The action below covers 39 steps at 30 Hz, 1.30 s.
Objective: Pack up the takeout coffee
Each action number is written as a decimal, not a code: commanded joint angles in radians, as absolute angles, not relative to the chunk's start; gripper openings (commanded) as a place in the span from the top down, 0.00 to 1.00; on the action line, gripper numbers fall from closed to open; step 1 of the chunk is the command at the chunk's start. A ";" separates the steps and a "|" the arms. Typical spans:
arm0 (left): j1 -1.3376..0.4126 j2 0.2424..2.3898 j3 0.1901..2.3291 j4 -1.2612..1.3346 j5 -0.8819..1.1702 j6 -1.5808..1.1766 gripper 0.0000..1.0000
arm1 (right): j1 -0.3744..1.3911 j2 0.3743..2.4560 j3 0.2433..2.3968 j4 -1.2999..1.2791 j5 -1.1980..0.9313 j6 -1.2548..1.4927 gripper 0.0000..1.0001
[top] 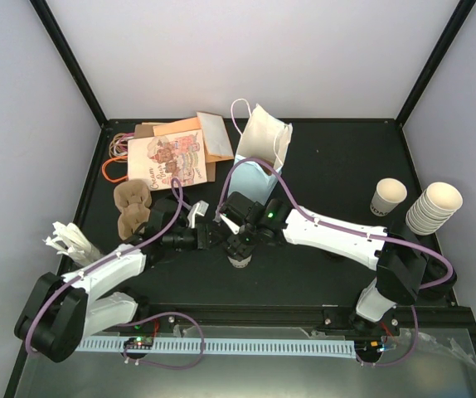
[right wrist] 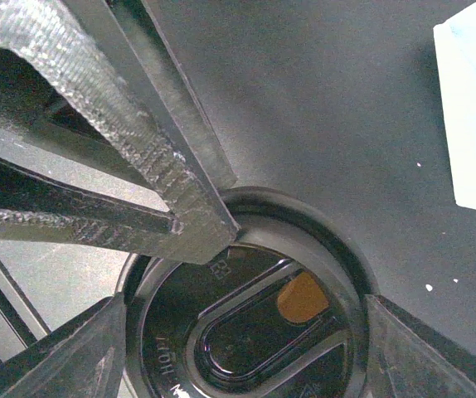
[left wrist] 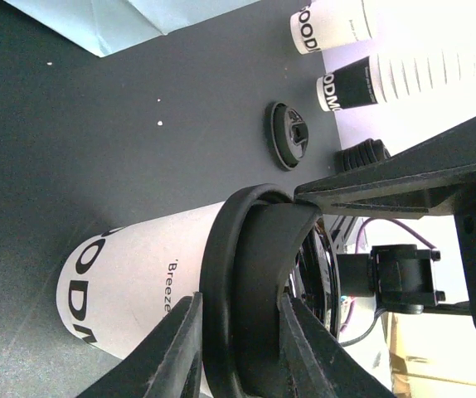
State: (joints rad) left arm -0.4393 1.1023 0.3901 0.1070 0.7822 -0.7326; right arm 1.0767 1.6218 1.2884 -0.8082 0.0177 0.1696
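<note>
The coffee cup point(left wrist: 138, 282) carries big black letters, "OD" plus a cut-off third, and a small "'Breeze". A single cup point(left wrist: 329, 21) reads "OODM" in black on white. The stack point(left wrist: 387, 79) shows "ODM" in white on a black band. The lid point(right wrist: 255, 332) has raised lettering that looks like "HOT!", seen upside down. Script on the printed bag point(top: 167, 162) is too small to read.
</note>
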 commanded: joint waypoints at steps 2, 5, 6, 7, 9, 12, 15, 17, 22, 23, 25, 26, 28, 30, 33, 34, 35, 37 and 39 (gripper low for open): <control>-0.411 1.092 0.386 0.161 0.716 -0.729 0.75 | 1.093 1.664 1.236 -0.904 -0.048 0.168 0.24; -0.410 1.095 0.378 0.202 0.746 -0.741 0.65 | 1.094 1.663 1.234 -0.907 -0.045 0.169 0.24; -0.409 1.092 0.374 0.217 0.755 -0.746 0.61 | 1.094 1.664 1.233 -0.907 -0.044 0.168 0.25; -0.410 1.084 0.372 0.222 0.757 -0.749 0.58 | 1.094 1.664 1.233 -0.908 -0.043 0.169 0.25; -0.410 1.059 0.371 0.221 0.755 -0.749 0.56 | 1.094 1.664 1.233 -0.907 -0.044 0.170 0.24; -0.408 1.024 0.374 0.210 0.754 -0.750 0.55 | 1.094 1.666 1.235 -0.907 -0.041 0.170 0.25; -0.404 1.007 0.384 0.153 0.722 -0.733 0.65 | 1.094 1.666 1.236 -0.908 -0.043 0.171 0.24; -0.400 1.015 0.387 0.130 0.705 -0.721 0.69 | 1.094 1.666 1.236 -0.908 -0.042 0.170 0.25; -0.399 1.072 0.382 0.139 0.706 -0.720 0.74 | 1.094 1.668 1.238 -0.909 -0.042 0.169 0.25; -0.399 1.085 0.381 0.142 0.712 -0.718 0.74 | 1.094 1.669 1.238 -0.910 -0.044 0.169 0.25; -0.400 1.105 0.379 0.151 0.724 -0.717 0.74 | 1.094 1.671 1.238 -0.910 -0.046 0.168 0.25; -0.400 1.113 0.379 0.157 0.731 -0.716 0.74 | 1.094 1.671 1.238 -0.909 -0.046 0.169 0.25; -0.402 1.128 0.382 0.161 0.743 -0.713 0.74 | 1.094 1.673 1.238 -0.910 -0.047 0.169 0.25; -0.403 1.139 0.386 0.163 0.752 -0.710 0.74 | 1.093 1.673 1.238 -0.911 -0.047 0.169 0.25; -0.406 1.155 0.390 0.163 0.760 -0.705 0.74 | 1.094 1.674 1.238 -0.910 -0.048 0.169 0.25; -0.406 1.162 0.391 0.159 0.758 -0.702 0.74 | 1.094 1.674 1.238 -0.911 -0.048 0.169 0.25; -0.408 1.166 0.391 0.156 0.759 -0.698 0.74 | 1.093 1.674 1.238 -0.910 -0.048 0.169 0.25; -0.411 1.170 0.390 0.158 0.765 -0.695 0.74 | 1.093 1.676 1.238 -0.912 -0.046 0.170 0.25; -0.413 1.159 0.384 0.170 0.774 -0.699 0.73 | 1.094 1.677 1.238 -0.913 -0.046 0.170 0.25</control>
State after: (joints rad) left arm -0.4061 1.1633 0.3698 0.1482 0.7353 -0.7223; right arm 1.0775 1.6222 1.2842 -0.7982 0.0147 0.1642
